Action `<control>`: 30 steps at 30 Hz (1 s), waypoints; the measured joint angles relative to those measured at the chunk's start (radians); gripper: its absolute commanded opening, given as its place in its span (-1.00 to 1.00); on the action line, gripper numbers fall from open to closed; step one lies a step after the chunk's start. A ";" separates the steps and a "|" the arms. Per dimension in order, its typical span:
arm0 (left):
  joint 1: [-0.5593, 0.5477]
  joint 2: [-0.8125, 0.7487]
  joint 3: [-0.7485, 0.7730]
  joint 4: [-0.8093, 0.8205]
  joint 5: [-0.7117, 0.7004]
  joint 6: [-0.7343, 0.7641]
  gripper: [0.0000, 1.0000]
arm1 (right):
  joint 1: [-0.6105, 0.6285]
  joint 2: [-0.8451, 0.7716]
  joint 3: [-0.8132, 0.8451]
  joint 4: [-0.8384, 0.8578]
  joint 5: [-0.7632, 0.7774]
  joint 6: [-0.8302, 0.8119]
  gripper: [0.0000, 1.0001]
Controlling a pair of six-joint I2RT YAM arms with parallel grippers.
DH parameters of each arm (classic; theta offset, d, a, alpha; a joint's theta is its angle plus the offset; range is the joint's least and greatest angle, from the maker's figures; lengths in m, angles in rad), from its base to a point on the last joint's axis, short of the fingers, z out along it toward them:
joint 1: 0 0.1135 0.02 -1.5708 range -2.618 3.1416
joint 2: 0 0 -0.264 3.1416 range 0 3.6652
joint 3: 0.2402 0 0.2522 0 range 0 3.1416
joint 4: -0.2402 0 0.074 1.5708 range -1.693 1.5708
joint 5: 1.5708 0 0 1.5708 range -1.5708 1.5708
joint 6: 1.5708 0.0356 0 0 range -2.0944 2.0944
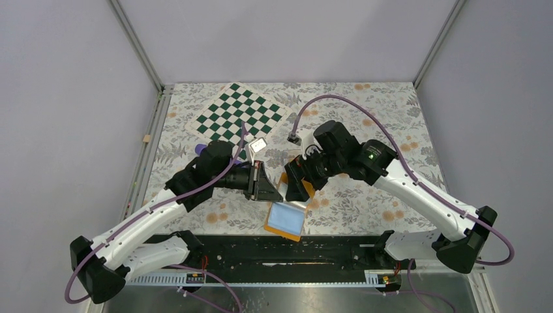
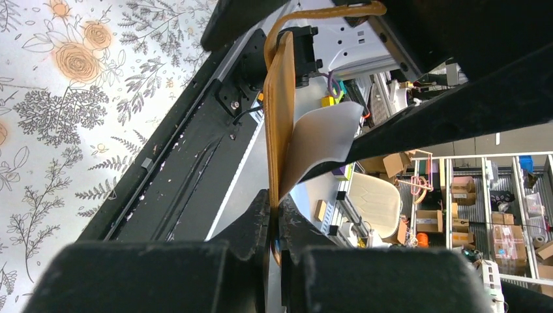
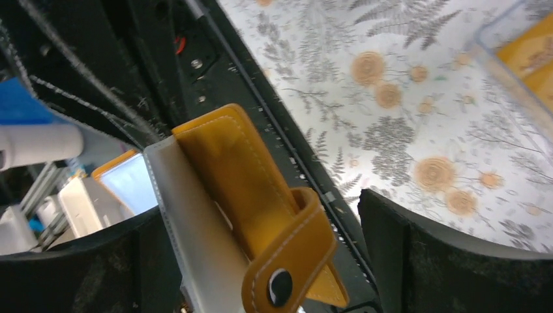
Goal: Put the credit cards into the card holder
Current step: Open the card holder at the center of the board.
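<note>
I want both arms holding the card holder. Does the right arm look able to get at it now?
Probably yes: the right tool stands open with the card holder between its fingers and nothing in between, while the left tool pinches one edge.

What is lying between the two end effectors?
The card holder. The left end effector grips it; in the right wrist view it sits between the right end effector's open fingers.
</note>
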 measured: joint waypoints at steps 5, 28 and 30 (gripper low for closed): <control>0.000 -0.016 0.000 0.014 0.005 0.003 -1.00 | -0.003 -0.009 -0.044 0.038 -0.156 0.016 0.39; 0.022 -0.169 -0.034 -0.054 -0.301 0.035 0.64 | -0.272 -0.126 -0.214 0.232 -0.354 0.268 -1.00; 0.038 -0.201 -0.072 -0.027 -0.304 0.012 0.68 | -0.305 -0.153 -0.243 0.269 -0.354 0.318 -1.00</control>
